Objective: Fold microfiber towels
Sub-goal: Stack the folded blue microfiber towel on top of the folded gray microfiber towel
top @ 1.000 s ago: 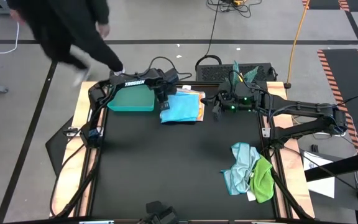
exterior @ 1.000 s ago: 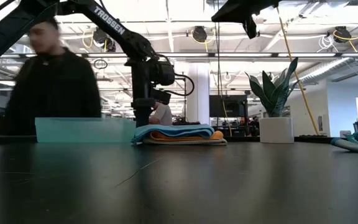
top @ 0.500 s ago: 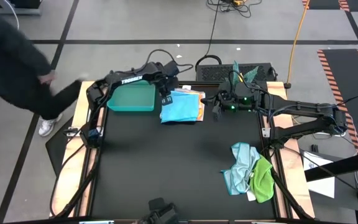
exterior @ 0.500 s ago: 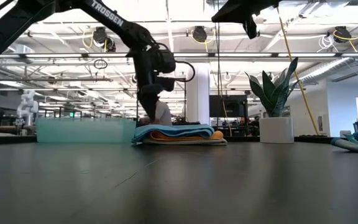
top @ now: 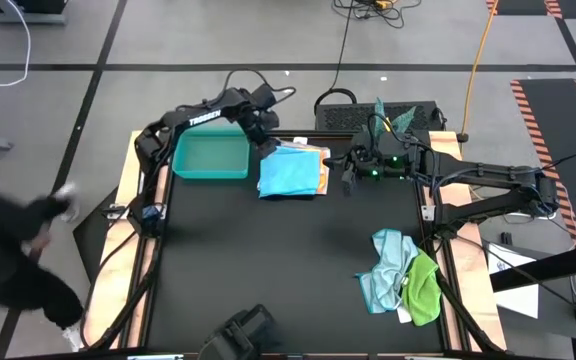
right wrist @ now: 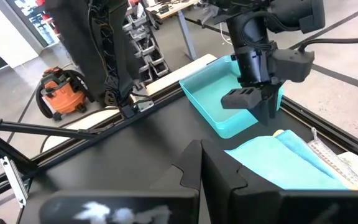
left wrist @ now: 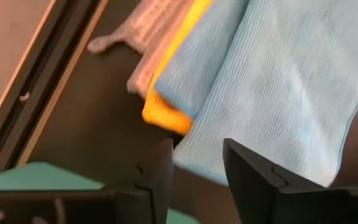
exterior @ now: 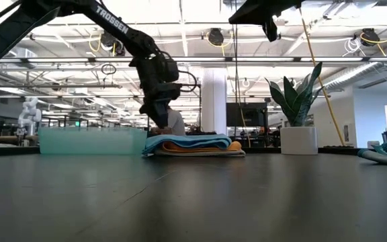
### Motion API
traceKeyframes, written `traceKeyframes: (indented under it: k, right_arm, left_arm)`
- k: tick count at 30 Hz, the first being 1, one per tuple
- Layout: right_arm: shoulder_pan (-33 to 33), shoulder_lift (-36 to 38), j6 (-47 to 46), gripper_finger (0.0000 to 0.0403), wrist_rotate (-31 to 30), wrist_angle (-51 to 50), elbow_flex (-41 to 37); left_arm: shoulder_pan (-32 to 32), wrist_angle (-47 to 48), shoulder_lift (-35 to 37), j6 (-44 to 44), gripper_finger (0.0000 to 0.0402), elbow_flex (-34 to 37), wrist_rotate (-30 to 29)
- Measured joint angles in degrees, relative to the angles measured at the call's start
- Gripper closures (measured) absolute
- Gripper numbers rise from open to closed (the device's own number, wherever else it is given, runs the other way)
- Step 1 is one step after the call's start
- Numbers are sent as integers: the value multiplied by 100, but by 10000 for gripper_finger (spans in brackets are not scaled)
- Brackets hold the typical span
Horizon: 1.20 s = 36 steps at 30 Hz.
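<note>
Bright blue microfiber towel (top: 289, 174), folded flat, tops a small stack in the upper middle of the high view, with a yellow-orange towel (top: 322, 168) under it and a pale grey-white towel (left wrist: 157, 37) poking out at the back edge. The stack lies on the black desk (top: 268, 260) just right of a rigid teal rectangular tray (top: 210, 158).

The left gripper (top: 266, 146) hangs at the stack's upper left corner, just above the cloths; in its wrist view the fingers (left wrist: 253, 180) stand apart with nothing between them, the blue cloth lying beyond them. I cannot tell whether a fingertip brushes the towel.

The right gripper (top: 349, 176) waits just right of the stack, its fingers (right wrist: 185, 168) pressed together and empty.

Lower right in the high view, well apart from the stack, a pale blue towel (top: 385, 262) and a green towel (top: 423, 288) lie crumpled together in a heap. A potted plant (exterior: 297, 114) stands at the desk's far edge. A person in dark clothes (top: 13, 260) is on the floor at the lower left, off the desk.
</note>
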<state>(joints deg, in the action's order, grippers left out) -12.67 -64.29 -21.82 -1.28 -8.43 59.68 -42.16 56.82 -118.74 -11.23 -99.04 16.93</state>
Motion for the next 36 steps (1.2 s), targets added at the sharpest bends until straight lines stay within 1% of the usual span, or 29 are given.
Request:
traceKeyframes:
  k: [3,6,11,14,17,22,25,27,30,34,36]
  right_arm:
    - [0,0,0,403,2,0,0]
    - [0,0,2,403,2,0,0]
    - [0,0,2,403,4,0,0]
    - [2,0,-6,403,13,0,0]
    - [2,0,-39,403,144,0,0]
    - [2,0,-23,403,143,0,0]
    - [2,0,-2,403,142,0,0]
    - [-9,0,0,403,142,0,0]
    - [-11,0,4,403,142,-2,0]
    - [-13,0,4,403,140,-2,0]
    - [-13,0,4,403,138,-2,0]
  left_arm:
    - [-46,148,-28,-176,254,0,5]
    - [-43,302,-148,-144,261,2,-28]
    - [33,345,-501,-47,280,4,-485]
    - [66,280,-625,-62,283,9,-658]
    - [81,230,-645,-89,284,9,-658]
    - [81,-104,-647,-177,284,7,-643]
    - [99,-300,-647,-408,284,7,-1027]
    - [99,-326,-635,-416,284,7,-1116]
    - [94,-315,-619,-462,284,7,-1120]
    - [81,-278,-644,-502,284,7,-715]
    - [83,-279,-656,-562,284,18,-654]
